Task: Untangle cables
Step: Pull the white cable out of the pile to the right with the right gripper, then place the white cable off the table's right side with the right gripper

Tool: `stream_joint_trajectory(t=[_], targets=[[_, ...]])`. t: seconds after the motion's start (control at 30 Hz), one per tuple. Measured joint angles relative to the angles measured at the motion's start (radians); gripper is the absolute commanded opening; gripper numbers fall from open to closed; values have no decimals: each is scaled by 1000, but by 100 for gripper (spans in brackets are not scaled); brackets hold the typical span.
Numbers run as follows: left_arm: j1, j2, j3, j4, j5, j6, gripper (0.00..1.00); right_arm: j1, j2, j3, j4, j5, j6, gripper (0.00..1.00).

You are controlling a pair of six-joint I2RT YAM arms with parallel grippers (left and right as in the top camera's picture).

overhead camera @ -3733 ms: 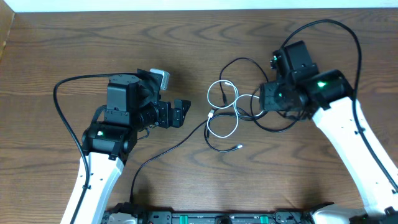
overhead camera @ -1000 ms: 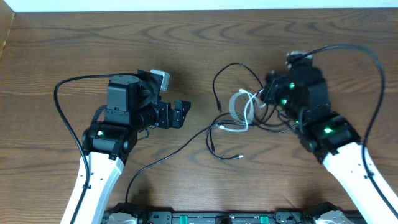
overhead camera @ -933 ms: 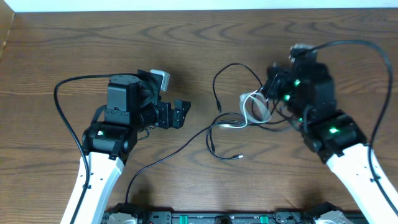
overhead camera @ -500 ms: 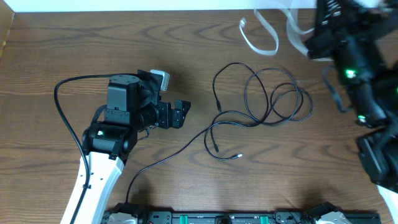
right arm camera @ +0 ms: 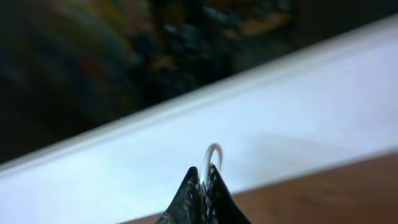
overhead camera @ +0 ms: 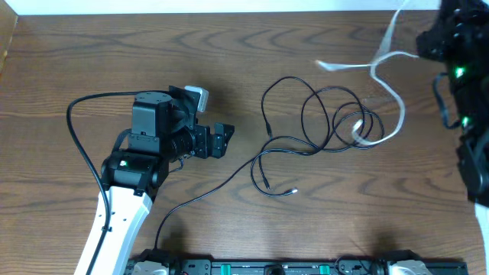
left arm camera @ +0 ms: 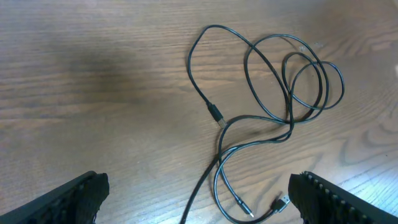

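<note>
lifted out of the knot and carried to the far right corner: white cable [overhead camera: 344, 66], a blurred arc in the overhead view, pinched at its top between the pressed-together tips of the right gripper [right arm camera: 202, 183]. half a second back, hung wholly clear at the far edge; now swung nearer again, with its loose tail hanging in the air above the right-hand loops of the black cable [left arm camera: 216, 114]. not lying over those loops or caught in them. black cable itself unmoved since the pull, spread in open loops at the middle of the table [overhead camera: 76, 46], both plug ends toward the near side. left gripper [overhead camera: 227, 137] unchanged on the left, spread wide and empty. probably the separating done, the white tail only passing above the black.
</note>
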Motion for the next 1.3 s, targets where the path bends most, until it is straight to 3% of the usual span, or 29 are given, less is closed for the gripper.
stream_joint_trajectory(t=[0.47, 0.97, 1.3], targets=[[0, 0, 0, 0, 0, 0, 98, -544, 165, 0, -153, 132, -40, 1], [0, 0, 0, -44, 0, 4, 98, -867, 443, 0, -115, 115, -44, 1], [0, 0, 0, -60, 0, 19, 98, -1071, 647, 0, -90, -86, -66, 1]])
